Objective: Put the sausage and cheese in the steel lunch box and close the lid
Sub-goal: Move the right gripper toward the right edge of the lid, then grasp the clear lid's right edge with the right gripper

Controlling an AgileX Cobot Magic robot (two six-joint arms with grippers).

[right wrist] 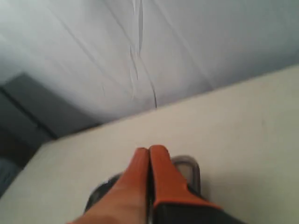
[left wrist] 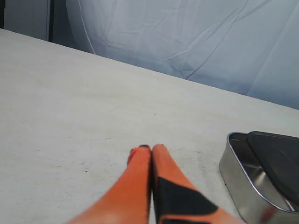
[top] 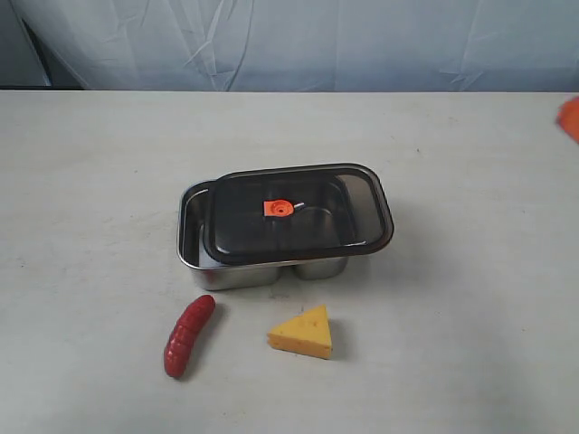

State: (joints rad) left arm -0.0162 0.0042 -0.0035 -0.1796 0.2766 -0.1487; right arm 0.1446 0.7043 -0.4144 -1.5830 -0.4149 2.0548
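Observation:
The steel lunch box (top: 192, 237) sits mid-table with the dark lid (top: 298, 212) lying askew on top, shifted right, so a strip of the box at its left end is uncovered. An orange valve (top: 279, 209) marks the lid's centre. In front of the box lie the red sausage (top: 188, 334) and, to its right, the yellow cheese (top: 303, 334) wedge. My left gripper (left wrist: 149, 149) is shut and empty above bare table, the box (left wrist: 238, 179) off to its side. My right gripper (right wrist: 148, 151) is shut and empty, with the box (right wrist: 189, 168) blurred beyond its tips.
A white tabletop (top: 470, 298) stretches all round the box. A pale cloth backdrop (top: 298, 41) hangs behind the far edge. An orange bit, probably the right gripper, (top: 570, 117) shows at the right border of the exterior view.

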